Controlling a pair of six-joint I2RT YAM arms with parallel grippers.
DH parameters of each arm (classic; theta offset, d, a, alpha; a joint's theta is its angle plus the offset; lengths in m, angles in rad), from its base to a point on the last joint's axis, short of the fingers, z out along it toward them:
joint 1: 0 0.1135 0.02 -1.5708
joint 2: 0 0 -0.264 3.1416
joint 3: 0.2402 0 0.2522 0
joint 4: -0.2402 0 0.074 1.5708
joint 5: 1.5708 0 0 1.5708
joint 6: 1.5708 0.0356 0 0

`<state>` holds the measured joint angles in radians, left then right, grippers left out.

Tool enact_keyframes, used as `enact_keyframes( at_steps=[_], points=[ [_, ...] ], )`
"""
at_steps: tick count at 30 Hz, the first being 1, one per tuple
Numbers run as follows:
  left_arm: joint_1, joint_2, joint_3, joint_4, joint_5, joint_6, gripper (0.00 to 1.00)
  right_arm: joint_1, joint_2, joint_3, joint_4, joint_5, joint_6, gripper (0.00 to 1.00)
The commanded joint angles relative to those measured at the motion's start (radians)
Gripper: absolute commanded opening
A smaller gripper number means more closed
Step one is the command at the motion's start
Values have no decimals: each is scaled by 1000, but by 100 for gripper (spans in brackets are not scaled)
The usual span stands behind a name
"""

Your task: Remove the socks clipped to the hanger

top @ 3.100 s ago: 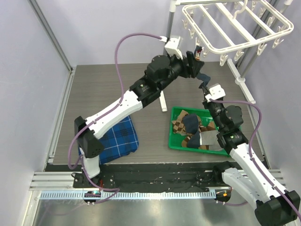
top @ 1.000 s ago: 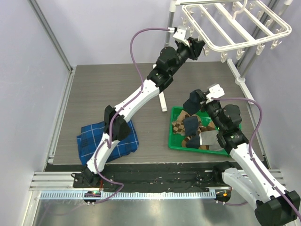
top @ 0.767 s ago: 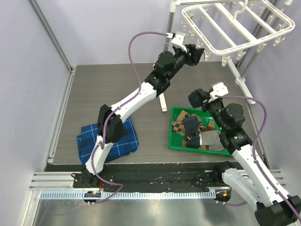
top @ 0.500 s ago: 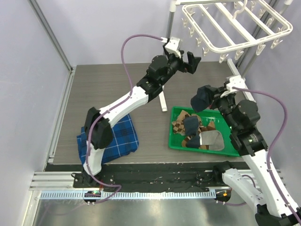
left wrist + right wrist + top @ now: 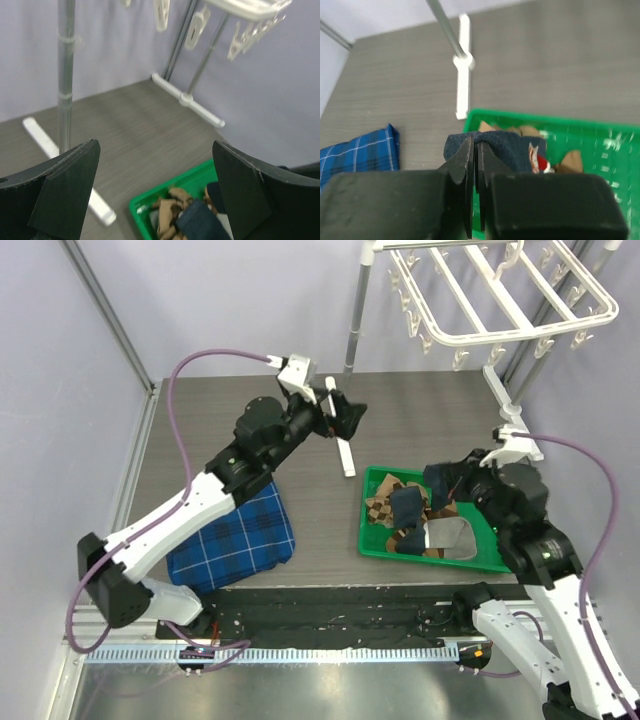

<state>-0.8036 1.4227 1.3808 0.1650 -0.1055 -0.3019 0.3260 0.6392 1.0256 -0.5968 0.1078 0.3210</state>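
From above, the hanger (image 5: 520,328) hangs at the far right over the counter, and no sock shows on the clips in view. The left tool (image 5: 345,418) is well away from it, spread wide and holding nothing. The right tool (image 5: 455,483) is clenched on a navy sock (image 5: 435,480) over the green tray (image 5: 363,520), where other socks (image 5: 385,508) lie heaped. The left wrist view shows its fingers (image 5: 70,185) far apart with bare counter between them, the clips (image 5: 197,27) overhead and the tray (image 5: 150,204) below. The right wrist view shows the right tool (image 5: 475,155) pinching the sock (image 5: 505,147) at its edge, poised over the tray. The step in hand looks like the drop. To do it well, the right arm would likely lower the sock until the fabric rests on the heap, then release and lift straight up so nothing drags over the rim.
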Motion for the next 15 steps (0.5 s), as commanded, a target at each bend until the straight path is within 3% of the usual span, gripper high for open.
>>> enact_keyframes(
  at_steps=[1,4,8,9,13,15],
  points=[
    [0,-141,-98,-197,4,-13,100,2,-25,-166,-43,122,179,8],
    [0,-224,-147,-304,-22,-22,100,1,-64,-298,-35,252,285,14],
    [0,-312,-184,-438,-17,-3,100,2,-85,-419,-11,280,409,22],
    [0,-326,-183,-461,-23,-5,100,1,-84,-462,-5,283,449,30],
    [-2,-396,-203,-521,-40,15,100,2,-61,-498,-27,375,539,40],
    [-2,-435,-229,-525,-51,41,100,1,-36,-467,-75,417,579,52]
  ],
)
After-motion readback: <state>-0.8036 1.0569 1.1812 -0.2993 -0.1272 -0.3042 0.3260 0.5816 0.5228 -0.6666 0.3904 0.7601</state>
